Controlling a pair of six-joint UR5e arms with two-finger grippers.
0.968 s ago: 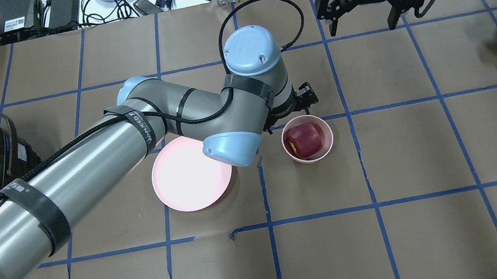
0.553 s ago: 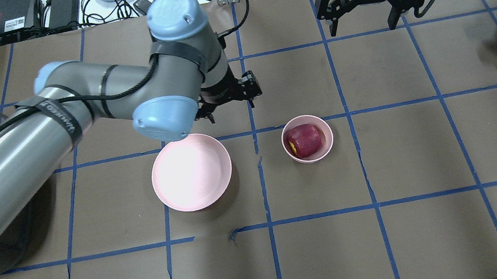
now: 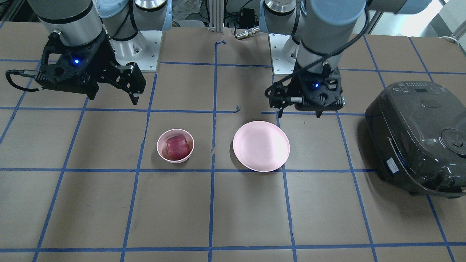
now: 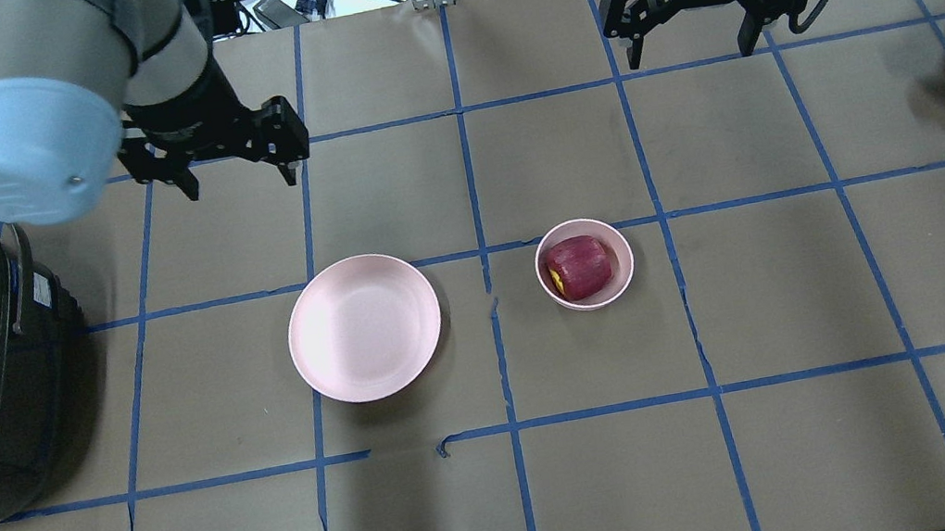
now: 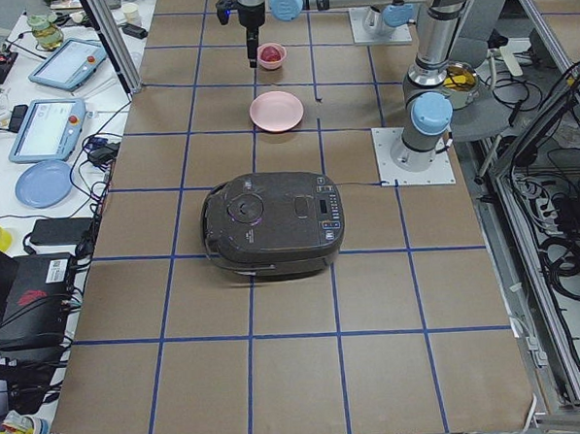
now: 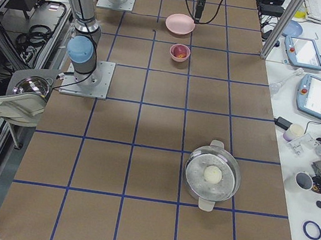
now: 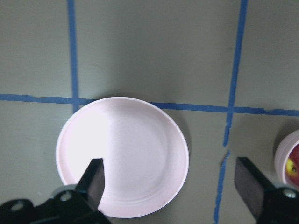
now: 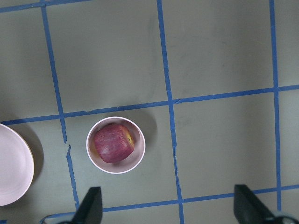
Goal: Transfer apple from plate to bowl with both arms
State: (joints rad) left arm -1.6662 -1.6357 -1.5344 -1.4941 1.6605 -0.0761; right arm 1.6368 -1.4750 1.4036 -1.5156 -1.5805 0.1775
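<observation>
Swinging low past the bowl (image 4: 624,278), the spread, empty left fingers (image 4: 285,148) or right fingers (image 4: 627,32) could tip it, spilling the apple (image 4: 580,267).

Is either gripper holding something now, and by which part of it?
Nothing is held. The left gripper and the right gripper are both open and empty; the apple lies in the bowl.

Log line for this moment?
apple in bowl | plate empty | left gripper open, holding nothing | right gripper open, holding nothing
</observation>
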